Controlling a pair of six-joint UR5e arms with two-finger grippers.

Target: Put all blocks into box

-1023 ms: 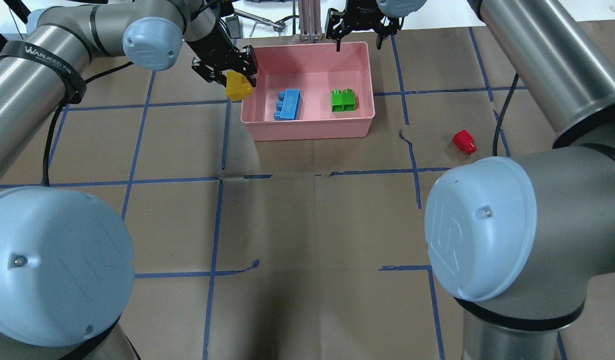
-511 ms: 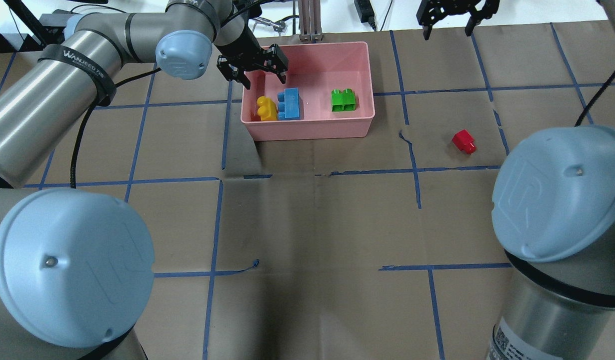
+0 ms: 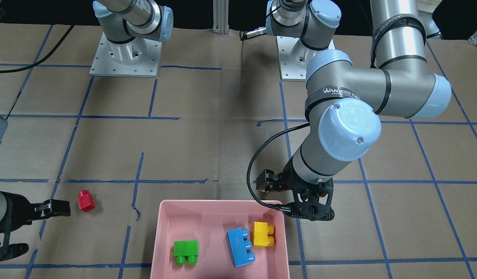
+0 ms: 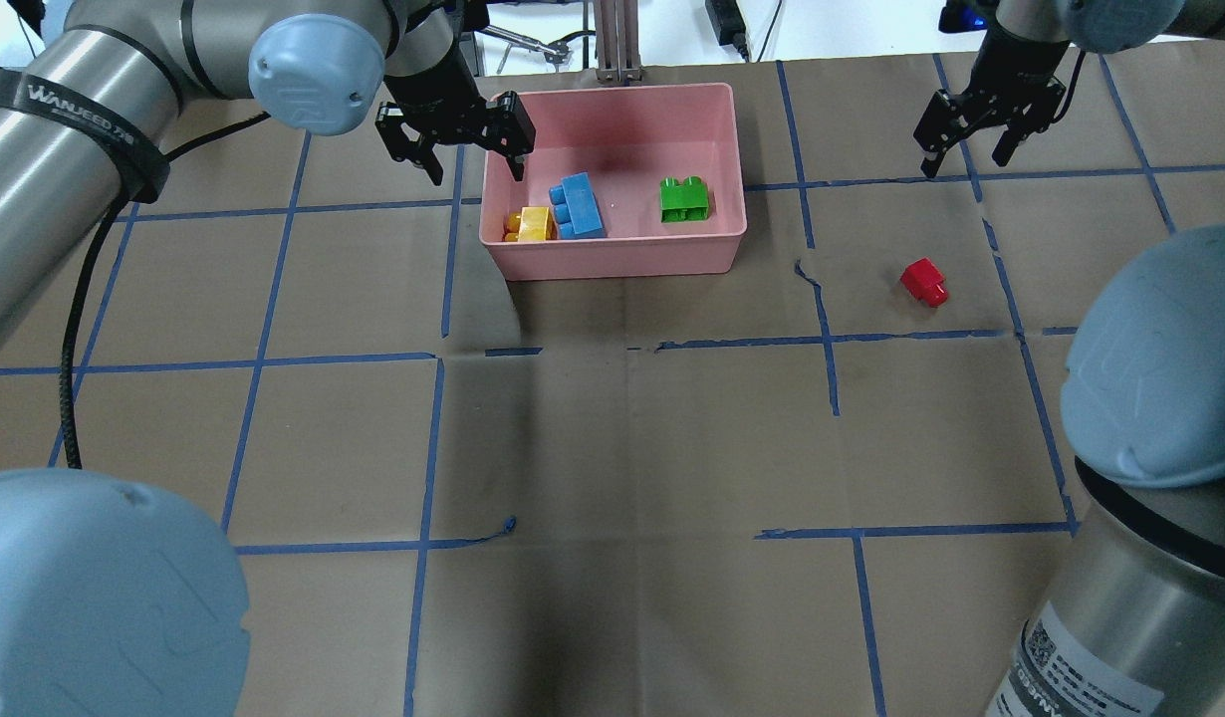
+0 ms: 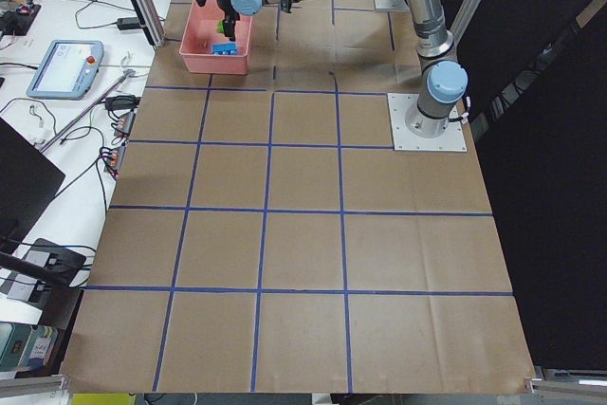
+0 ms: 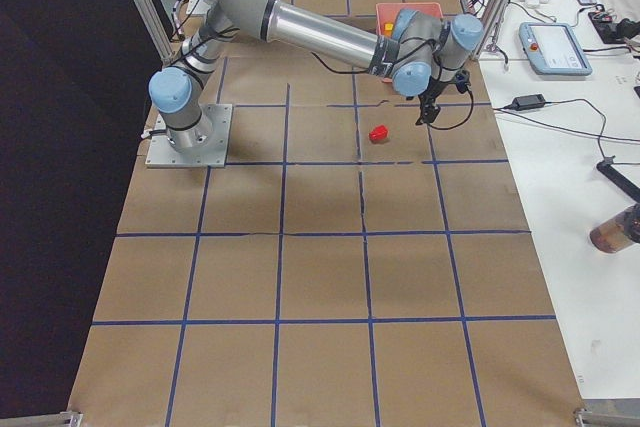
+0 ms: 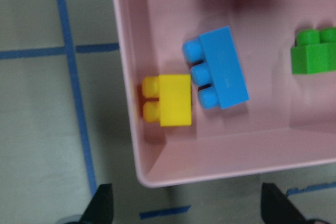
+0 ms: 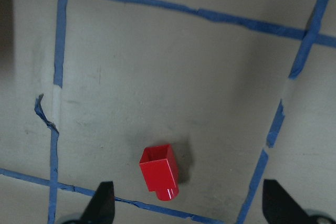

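The pink box (image 4: 612, 261) stands at the far middle of the table. In it lie the green block (image 4: 684, 198), the blue block (image 4: 578, 205) and the yellow block (image 4: 533, 223), which rests against the blue one by the box's left wall. My left gripper (image 4: 476, 164) is open and empty above the box's near left corner. The left wrist view shows the yellow block (image 7: 170, 99), the blue block (image 7: 218, 67) and the green block (image 7: 315, 51). The red block (image 4: 924, 281) lies on the table right of the box. My right gripper (image 4: 961, 161) is open and empty, beyond the red block (image 8: 159, 170).
Brown cardboard with blue tape lines (image 4: 832, 368) covers the table. A metal post (image 4: 617, 40) stands just behind the box. Cables and devices lie on the white bench (image 6: 560, 47) past the far edge.
The left gripper let the yellow block go into the box and drew back to the left. The right gripper moved right and nearer, towards the red block.
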